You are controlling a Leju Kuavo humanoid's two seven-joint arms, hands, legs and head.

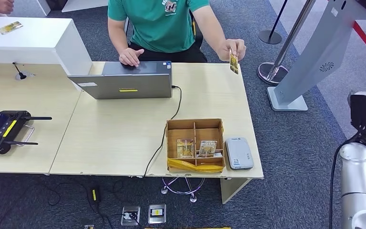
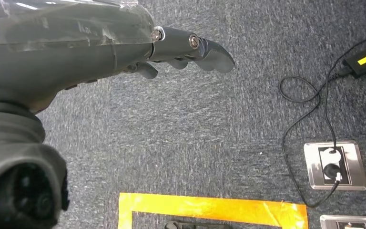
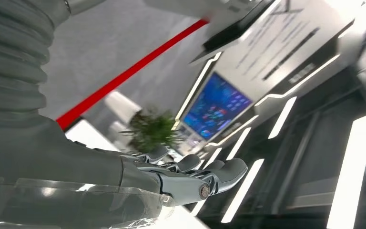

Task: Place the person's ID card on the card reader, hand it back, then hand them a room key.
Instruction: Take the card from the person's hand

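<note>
A person in a green shirt sits behind the table and holds an ID card [image 1: 234, 63] out over its far right corner. The grey card reader [image 1: 238, 153] lies at the near right edge, beside a cardboard box [image 1: 195, 130] with room key cards [image 1: 185, 148] in its compartments. My right arm [image 1: 362, 186] is raised at the right, away from the table. My right hand [image 3: 190, 174] is open, fingers stretched out, holding nothing. My left hand [image 2: 181, 50] hangs over the carpet, fingers slightly bent, empty.
A laptop [image 1: 124, 83] with a cable stands at the table's far middle. A black remote controller [image 1: 5, 130] lies at the left. A white counter [image 1: 28, 40] stands at the far left. A grey kiosk stand [image 1: 314, 62] and a barrier post [image 1: 276, 67] stand right of the table. Floor sockets [image 2: 333, 164] sit in the carpet.
</note>
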